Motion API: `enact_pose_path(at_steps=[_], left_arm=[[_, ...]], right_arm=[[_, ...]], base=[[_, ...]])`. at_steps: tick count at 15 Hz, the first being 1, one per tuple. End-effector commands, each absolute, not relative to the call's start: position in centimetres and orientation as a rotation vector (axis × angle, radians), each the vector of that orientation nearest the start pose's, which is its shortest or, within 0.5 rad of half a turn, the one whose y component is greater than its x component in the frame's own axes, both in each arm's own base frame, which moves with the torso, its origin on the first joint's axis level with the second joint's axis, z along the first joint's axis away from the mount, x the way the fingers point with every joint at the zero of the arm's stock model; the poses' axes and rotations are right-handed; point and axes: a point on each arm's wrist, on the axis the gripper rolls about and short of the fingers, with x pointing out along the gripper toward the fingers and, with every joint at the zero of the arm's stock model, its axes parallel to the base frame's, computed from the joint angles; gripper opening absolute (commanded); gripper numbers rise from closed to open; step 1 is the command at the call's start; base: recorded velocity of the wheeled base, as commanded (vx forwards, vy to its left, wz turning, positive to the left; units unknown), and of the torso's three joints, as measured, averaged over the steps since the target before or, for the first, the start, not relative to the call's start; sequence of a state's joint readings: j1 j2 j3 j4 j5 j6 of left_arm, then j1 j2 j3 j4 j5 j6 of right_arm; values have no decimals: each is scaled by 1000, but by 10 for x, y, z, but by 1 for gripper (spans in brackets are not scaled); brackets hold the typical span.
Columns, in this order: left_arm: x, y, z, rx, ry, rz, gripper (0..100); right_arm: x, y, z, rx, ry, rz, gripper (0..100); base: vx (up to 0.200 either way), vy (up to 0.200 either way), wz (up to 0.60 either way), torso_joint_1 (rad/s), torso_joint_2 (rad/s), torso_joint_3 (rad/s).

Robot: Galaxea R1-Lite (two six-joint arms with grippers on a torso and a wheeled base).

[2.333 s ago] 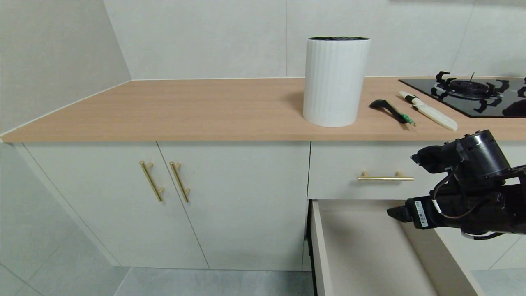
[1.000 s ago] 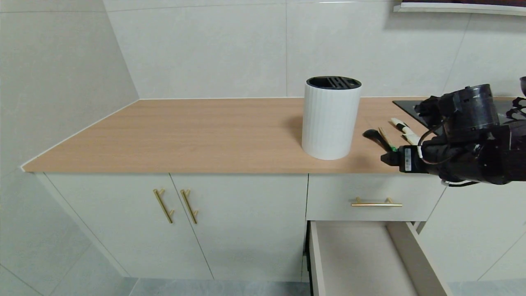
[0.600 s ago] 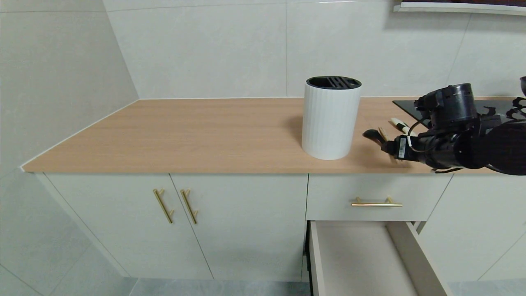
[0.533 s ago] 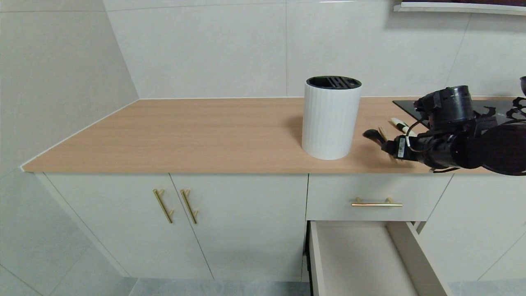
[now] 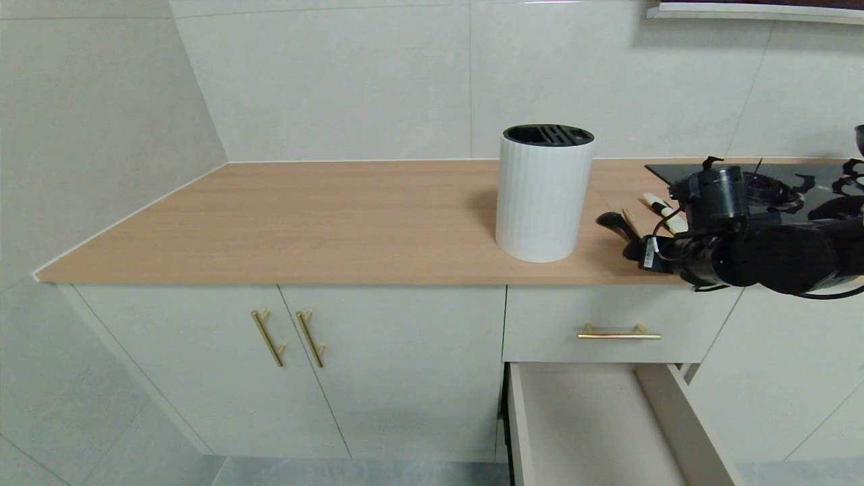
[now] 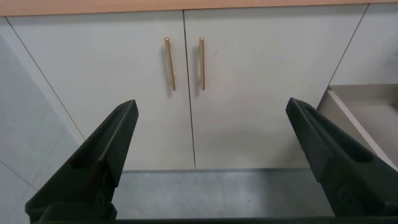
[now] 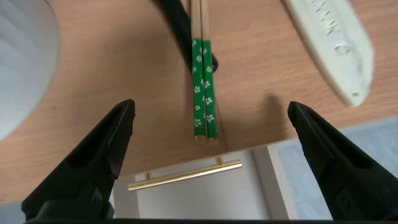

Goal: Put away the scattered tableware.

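Chopsticks (image 7: 202, 93) are seen lying on the desk (image 7: 112, 93) beneath the released right end effector (image 7: 210, 124); the left end effector (image 6: 211, 118) is likewise released.

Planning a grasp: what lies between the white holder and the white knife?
A black spoon and green-ended chopsticks, close together, between white holder and white knife; seen in the right wrist view.

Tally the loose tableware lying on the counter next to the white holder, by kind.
chopsticks: 2 (one pair, green ends)
black spoon: 1
white knife: 1
Total: 4 pieces
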State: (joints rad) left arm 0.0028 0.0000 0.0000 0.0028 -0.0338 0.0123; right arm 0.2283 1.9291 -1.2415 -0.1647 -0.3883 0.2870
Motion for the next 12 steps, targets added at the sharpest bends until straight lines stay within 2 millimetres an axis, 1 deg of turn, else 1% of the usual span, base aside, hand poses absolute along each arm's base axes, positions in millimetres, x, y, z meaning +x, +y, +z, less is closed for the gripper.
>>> enact_pose_path(at_steps=[1, 2, 3, 8, 12], left_arm=[[-23, -1, 75, 12, 4, -31, 100], [-23, -1, 75, 12, 4, -31, 100], [-23, -1, 75, 12, 3, -31, 100], [-23, -1, 75, 12, 4, -31, 100], [-23, -1, 75, 12, 4, -31, 100]], right_arm=[[368, 77, 177, 120, 474, -226, 100], [369, 77, 176, 120, 476, -226, 100], [368, 78, 176, 120, 476, -225, 0], [368, 77, 177, 123, 472, -223, 0], [366, 76, 182, 127, 458, -224, 0]], base=[[0, 0, 0, 0, 0, 0], [0, 0, 0, 0, 0, 0], [0, 0, 0, 0, 0, 0], [0, 0, 0, 0, 0, 0], [0, 0, 0, 0, 0, 0]])
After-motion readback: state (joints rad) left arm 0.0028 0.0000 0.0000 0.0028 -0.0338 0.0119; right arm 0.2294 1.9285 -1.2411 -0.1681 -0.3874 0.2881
